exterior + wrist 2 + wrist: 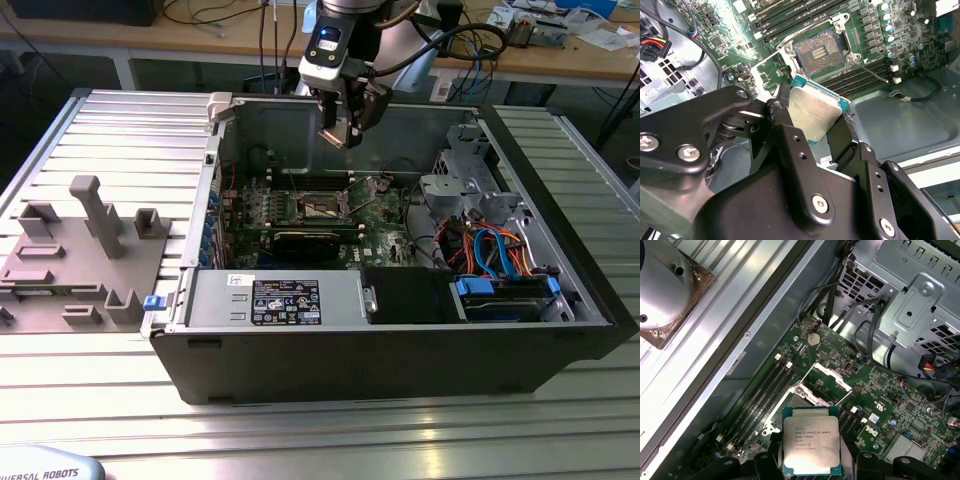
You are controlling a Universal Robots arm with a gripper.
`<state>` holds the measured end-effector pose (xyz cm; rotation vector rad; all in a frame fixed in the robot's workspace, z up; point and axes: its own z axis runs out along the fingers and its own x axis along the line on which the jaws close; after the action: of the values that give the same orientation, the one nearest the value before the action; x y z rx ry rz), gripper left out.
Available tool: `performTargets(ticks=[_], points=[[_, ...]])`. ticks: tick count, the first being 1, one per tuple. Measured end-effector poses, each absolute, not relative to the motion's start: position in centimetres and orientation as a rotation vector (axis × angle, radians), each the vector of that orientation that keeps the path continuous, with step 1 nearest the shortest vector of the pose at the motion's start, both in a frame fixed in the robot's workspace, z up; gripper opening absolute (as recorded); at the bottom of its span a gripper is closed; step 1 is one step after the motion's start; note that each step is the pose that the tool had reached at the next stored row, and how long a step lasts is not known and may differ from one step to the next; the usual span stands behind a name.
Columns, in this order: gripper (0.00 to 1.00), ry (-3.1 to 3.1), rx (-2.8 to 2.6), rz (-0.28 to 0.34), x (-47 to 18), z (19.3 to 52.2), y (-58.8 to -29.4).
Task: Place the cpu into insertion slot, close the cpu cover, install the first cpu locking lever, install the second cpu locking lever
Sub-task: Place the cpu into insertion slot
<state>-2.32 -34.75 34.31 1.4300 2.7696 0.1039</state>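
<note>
Cpu (811,442) between fingers (795,150), above insertion slot (818,50)

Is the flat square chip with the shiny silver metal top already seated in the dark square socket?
No, the gripper holds the chip clear of the empty socket.

Exterior view sits out front and high, angled down at the open computer case (400,350) on the ribbed tabletop (300,430). It takes in the whole box at mid range, with the claw (345,135) over the far side. First wrist view looks steeply down onto the motherboard (880,390), cpu (810,445) right up close. Second wrist view peers past the claw's black linkage, tight and slanted. Both wrist views share cpu, insertion slot (819,50) and memory slots (757,390).
</note>
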Motion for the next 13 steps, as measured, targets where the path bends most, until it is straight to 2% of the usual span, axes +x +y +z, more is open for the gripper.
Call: performTargets(ticks=[13], points=[[0.54,2.763,1.442,0.104,-2.32,34.30,-34.75]])
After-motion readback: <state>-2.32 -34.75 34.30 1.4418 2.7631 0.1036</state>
